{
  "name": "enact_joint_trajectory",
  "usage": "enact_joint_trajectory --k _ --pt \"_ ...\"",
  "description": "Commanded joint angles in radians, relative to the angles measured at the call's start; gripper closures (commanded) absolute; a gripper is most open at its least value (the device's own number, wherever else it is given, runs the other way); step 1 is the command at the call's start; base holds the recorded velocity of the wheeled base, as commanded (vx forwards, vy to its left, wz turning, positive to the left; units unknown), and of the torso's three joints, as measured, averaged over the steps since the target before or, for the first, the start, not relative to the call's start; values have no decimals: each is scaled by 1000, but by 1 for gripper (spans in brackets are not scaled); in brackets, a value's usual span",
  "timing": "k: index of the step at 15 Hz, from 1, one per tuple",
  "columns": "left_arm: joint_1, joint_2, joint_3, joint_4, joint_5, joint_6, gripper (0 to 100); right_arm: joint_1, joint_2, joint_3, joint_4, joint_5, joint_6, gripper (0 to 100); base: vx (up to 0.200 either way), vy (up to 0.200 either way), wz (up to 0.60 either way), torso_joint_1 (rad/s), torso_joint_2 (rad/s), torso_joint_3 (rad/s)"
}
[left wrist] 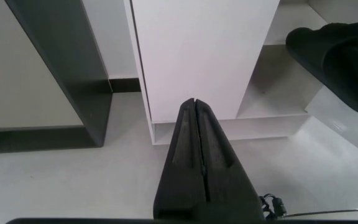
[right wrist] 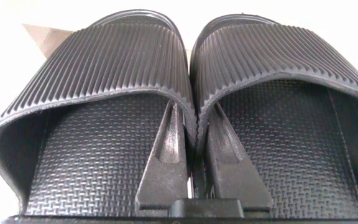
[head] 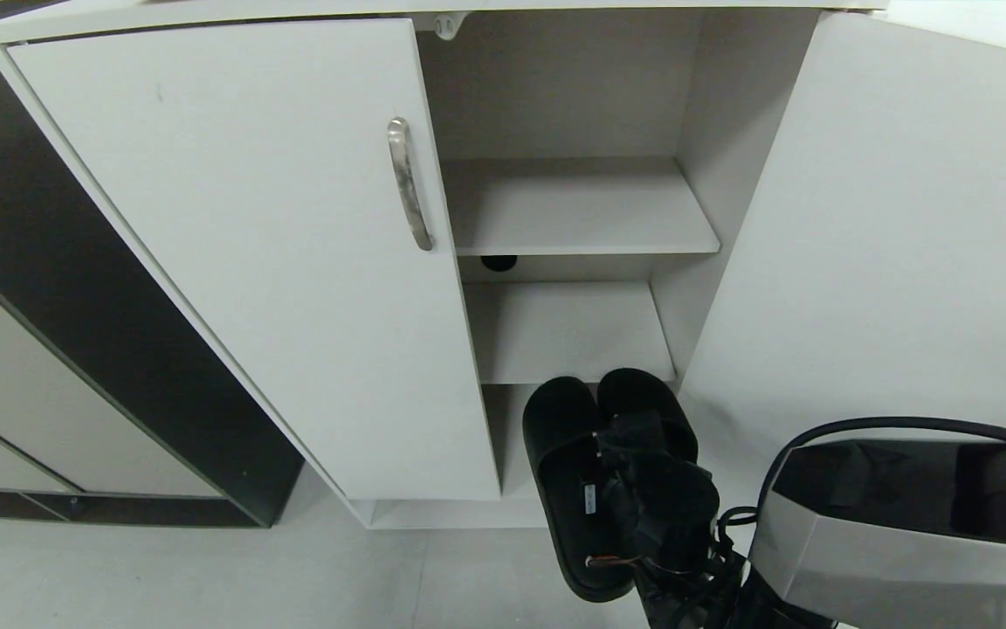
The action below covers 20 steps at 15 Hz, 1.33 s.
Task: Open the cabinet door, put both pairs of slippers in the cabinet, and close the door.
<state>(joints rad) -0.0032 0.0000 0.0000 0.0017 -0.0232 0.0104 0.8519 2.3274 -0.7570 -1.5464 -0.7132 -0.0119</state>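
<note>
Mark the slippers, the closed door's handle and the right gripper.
slippers [head: 560, 415]: head view, left slipper's strap.
handle [head: 409, 183]: head view, middle of the metal bar.
right gripper [right wrist: 195, 111]: right wrist view, between its fingertips, clamping the slippers' inner walls.

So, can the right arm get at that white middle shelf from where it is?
Probably yes. The white right cabinet door stands open, and the pair of black rubber slippers in the right gripper hangs in front of the white middle shelf, with nothing between.

Place: you face what looks like a home hallway. Evidence: white cabinet with shelves, metal door handle, black slippers, pale grey floor.
</note>
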Motion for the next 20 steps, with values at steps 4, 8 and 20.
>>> enact_joint_trajectory --k 4,8,20 --pt "0 2 0 0 0 2 100 -4 15 -12 5 -5 0 100 0 0 0 0 0 0" --pt "0 2 0 0 0 -1 100 -4 15 -12 5 -6 0 100 200 0 0 -4 4 1" --pt "0 2 0 0 0 -3 100 -65 89 -216 101 3 -8 100 83 0 0 2 1 1"
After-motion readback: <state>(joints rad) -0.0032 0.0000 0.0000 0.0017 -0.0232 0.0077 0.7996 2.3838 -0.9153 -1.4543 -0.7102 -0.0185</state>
